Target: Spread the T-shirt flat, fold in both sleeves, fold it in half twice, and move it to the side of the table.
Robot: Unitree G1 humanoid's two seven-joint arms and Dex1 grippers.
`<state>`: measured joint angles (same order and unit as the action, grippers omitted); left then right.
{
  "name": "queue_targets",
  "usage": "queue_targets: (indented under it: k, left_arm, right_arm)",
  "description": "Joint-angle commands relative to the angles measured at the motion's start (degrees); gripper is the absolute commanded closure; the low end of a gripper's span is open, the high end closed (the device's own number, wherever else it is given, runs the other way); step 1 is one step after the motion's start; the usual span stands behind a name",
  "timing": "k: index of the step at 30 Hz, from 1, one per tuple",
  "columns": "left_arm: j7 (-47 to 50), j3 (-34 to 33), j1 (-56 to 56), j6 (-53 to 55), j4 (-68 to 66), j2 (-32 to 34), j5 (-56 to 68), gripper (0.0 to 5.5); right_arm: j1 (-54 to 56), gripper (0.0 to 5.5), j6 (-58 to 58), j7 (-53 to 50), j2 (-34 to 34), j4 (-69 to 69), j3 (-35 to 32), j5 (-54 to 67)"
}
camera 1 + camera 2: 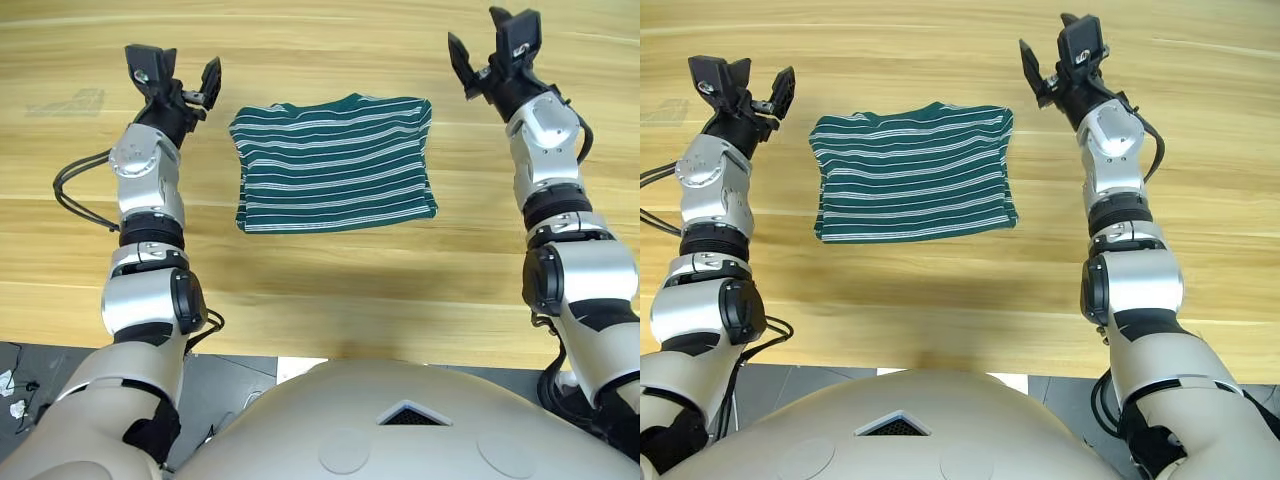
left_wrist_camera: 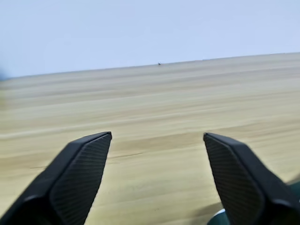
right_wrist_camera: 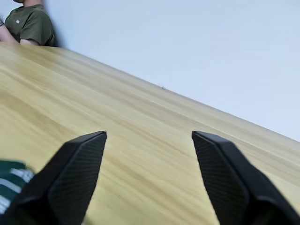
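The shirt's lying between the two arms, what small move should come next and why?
Probably lower the open right gripper onto the right edge of the green white-striped T-shirt. It lies as a compact rectangle with sleeves tucked in, and each gripper is beside it holding nothing, so a grasp for the next fold seems due.

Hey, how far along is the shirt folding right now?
Done: the shirt lies as a compact layered rectangle with its sleeves tucked in; I can't count the folds. In hand: nothing; the left tool and right tool hang open on either side of it. Left: it sits in the middle of the table, so moving it aside is not yet done.
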<state>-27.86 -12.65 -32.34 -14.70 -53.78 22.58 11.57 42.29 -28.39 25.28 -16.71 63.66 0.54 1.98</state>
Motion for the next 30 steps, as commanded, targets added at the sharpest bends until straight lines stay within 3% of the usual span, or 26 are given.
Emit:
queue_targets:
  k: [1, 6, 11, 21, 30]
  left_arm:
    - [0.5, -4.6, 3.1, -2.1, 10.4, 0.2, 5.1, 1.49]
    - [7.0, -7.2, 8.0, 4.0, 40.7, -1.0, 10.0, 1.46]
    - [11.1, -5.5, 13.7, 9.1, 53.2, -1.6, 7.6, 1.46]
    - [13.0, -3.9, 18.6, 11.0, 57.2, -3.0, 6.2, 1.46]
    - [13.2, -1.8, 19.6, 10.8, 57.1, -4.5, 4.9, 1.46]
  right_arm:
    - [-1.5, 1.86, -1.7, 8.7, 0.5, -3.2, 2.9, -1.3]
    - [4.0, 2.64, 0.7, 12.6, 2.4, -5.5, 3.7, -1.5]
    - [8.3, 3.50, 4.6, 12.1, 2.9, 0.3, 6.5, -6.2]
    - [13.9, 5.37, 8.9, 10.5, 4.4, 8.2, 13.3, -15.9]
    - [15.0, 5.47, 11.8, 11.2, 5.7, 11.5, 18.9, -23.2]
